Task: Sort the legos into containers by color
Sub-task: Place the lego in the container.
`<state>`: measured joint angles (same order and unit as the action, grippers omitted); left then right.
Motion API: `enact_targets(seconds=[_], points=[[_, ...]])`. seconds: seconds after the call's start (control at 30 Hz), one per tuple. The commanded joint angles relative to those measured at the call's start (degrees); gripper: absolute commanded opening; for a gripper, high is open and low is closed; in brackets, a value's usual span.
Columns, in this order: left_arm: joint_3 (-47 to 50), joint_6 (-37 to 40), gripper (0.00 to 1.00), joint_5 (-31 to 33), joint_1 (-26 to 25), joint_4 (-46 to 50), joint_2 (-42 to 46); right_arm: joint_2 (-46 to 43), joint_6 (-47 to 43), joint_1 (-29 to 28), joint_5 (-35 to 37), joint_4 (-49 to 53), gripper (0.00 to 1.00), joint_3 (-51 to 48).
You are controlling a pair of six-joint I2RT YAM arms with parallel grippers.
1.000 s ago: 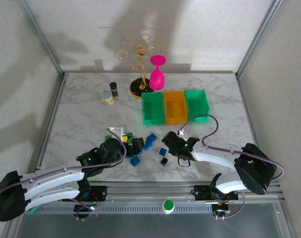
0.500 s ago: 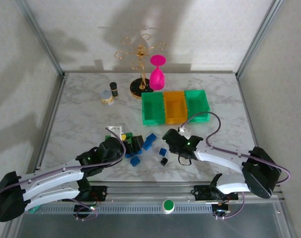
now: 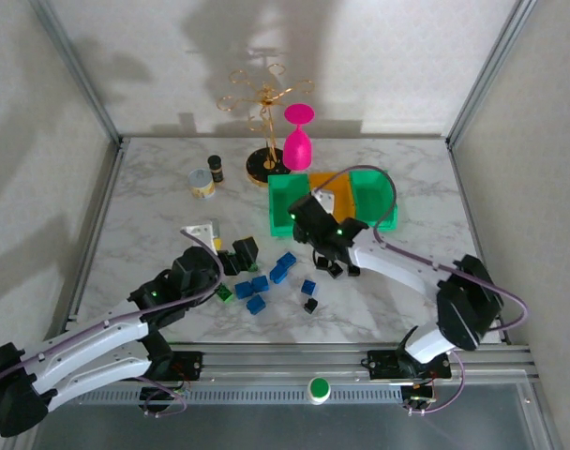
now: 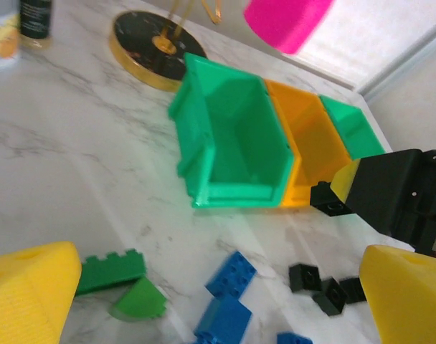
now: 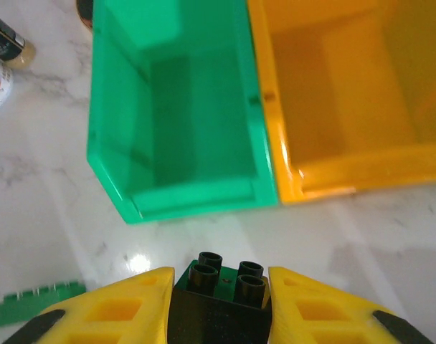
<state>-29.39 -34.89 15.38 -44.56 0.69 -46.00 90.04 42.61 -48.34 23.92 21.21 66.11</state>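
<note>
Three open bins stand joined in a row on the far right part of a marbled surface (image 3: 154, 216): a left green bin (image 3: 280, 221), an orange bin (image 3: 337, 183) in the middle, and a right green bin (image 3: 374, 197). From the right wrist, the left green bin's floor is bare, and so is the part of the orange bin's floor that shows.

The right pincer (image 3: 302, 210) is closed on a black brick (image 5: 219, 287), studs up. It holds the brick clear of the surface, just beside the bins' near walls, about where green meets orange. The left pincer (image 3: 224, 246) stands open, its yellow fingers (image 4: 31, 287) wide apart. Below it, loose bricks lie on the surface, nearer than the bins and to their left: blue bricks (image 3: 257, 292), green bricks (image 4: 110, 271) and black bricks (image 4: 325, 290).

From above, the right arm crosses the orange bin and the left green bin's right side, hiding much of both. In the left wrist view the right pincer cuts off part of the right green bin's inside, so I cannot tell what it holds. The orange bin runs off the right edge of the right wrist view.
</note>
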Motion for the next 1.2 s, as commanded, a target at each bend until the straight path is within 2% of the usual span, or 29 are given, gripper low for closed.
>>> enact_targets(seconds=[0.0, 0.23, 0.53, 0.9, 1.17], points=[[-2.06, 0.7, 1.0, -3.09, 3.95, 1.96, 0.82, 5.12, -6.0, 1.71, -1.38, -3.49, 0.33, 6.23], [-2.36, 1.08, 1.0, -5.64, 8.93, 0.04, -0.98, 15.12, -10.07, 3.63, -2.07, -7.92, 0.34, 13.41], [-2.26, 0.71, 1.0, -7.11, 11.32, -1.91, -3.39, 23.27, -12.23, 4.67, -3.01, -10.06, 0.34, 17.84], [-2.19, 0.79, 1.0, -7.53, 12.03, -2.01, -4.2, 28.05, -13.53, 5.77, -3.49, -12.18, 0.35, 18.17], [-2.38, 1.23, 1.0, -7.8, 12.3, -1.82, -4.32, 27.49, -14.04, 5.86, -3.75, -12.51, 0.38, 18.08]])
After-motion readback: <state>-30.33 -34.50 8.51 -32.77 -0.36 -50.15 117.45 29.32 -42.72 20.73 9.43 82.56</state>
